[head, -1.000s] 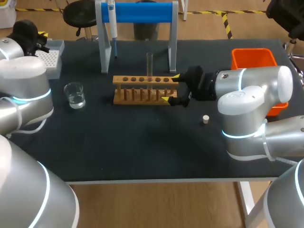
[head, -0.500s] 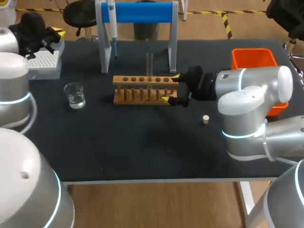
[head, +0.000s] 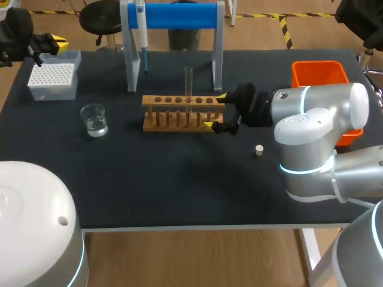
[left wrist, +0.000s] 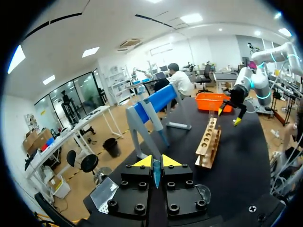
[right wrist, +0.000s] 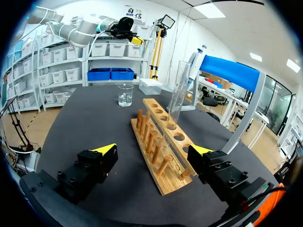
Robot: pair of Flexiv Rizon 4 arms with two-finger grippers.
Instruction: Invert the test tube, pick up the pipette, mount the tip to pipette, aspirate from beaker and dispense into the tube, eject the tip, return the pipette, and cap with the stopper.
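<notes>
**Table**: The widest open room is lying across the near half, in front of the rack. The far-left corner is tight. The left gripper is hovering there at the table's edge, fingers drawn together. A thin bluish pipette tip is showing in the gap, held between the fingers.

**Stand**: The pipette is hanging just inside the left upright. In my judgement a reach from the left is risking a knock on that post, which would be shaking the pipette loose.

**Orange bin**: It is sitting at the far-right edge, closing off room behind the right arm.

**Rack**: The right gripper is standing with fingers wide apart, astride the rack's right end and clamping nothing. A sideways move without first backing out would be dragging the rack, and the tube with it.

**Tip box**: It is resting near the left edge, and a hard push down off-centre could be sliding it off.

**Beaker**: It is holding liquid between tip box and rack, on the left arm's likely path, so a spill is the hazard.

**Test tube**: It is standing upright in a rack hole, tall and exposed, near the stand's right upright.

**Stopper**: It is lying loose beside the right arm, so a sweep could be sending it rolling toward the near edge.
</notes>
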